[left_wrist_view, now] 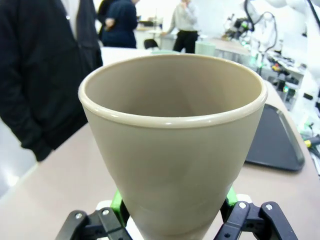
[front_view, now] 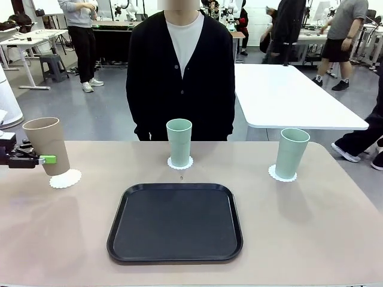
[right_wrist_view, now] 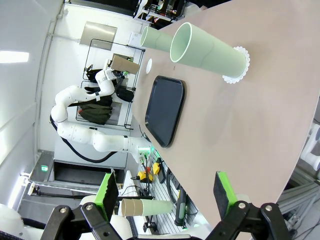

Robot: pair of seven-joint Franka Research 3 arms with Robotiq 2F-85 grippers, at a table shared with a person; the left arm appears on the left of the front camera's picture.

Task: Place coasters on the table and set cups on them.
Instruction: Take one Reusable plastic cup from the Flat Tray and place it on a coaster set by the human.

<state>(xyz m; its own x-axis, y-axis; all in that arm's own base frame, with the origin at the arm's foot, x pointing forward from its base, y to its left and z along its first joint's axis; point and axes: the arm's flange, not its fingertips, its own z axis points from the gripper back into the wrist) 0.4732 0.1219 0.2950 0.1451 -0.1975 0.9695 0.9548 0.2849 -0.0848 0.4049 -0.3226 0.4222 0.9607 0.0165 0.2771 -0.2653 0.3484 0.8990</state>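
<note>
The tan cup [front_view: 48,145] is gripped low by the left claw [front_view: 40,159], upright over its coaster [front_view: 65,178] for setting down; the right claw [right_wrist_view: 167,197] is held open.

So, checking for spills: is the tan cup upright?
Upright: the tan cup is held in the left gripper over its coaster.

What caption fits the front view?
Left gripper holds tan cup over coaster; two mint cups stand on coasters.
</note>
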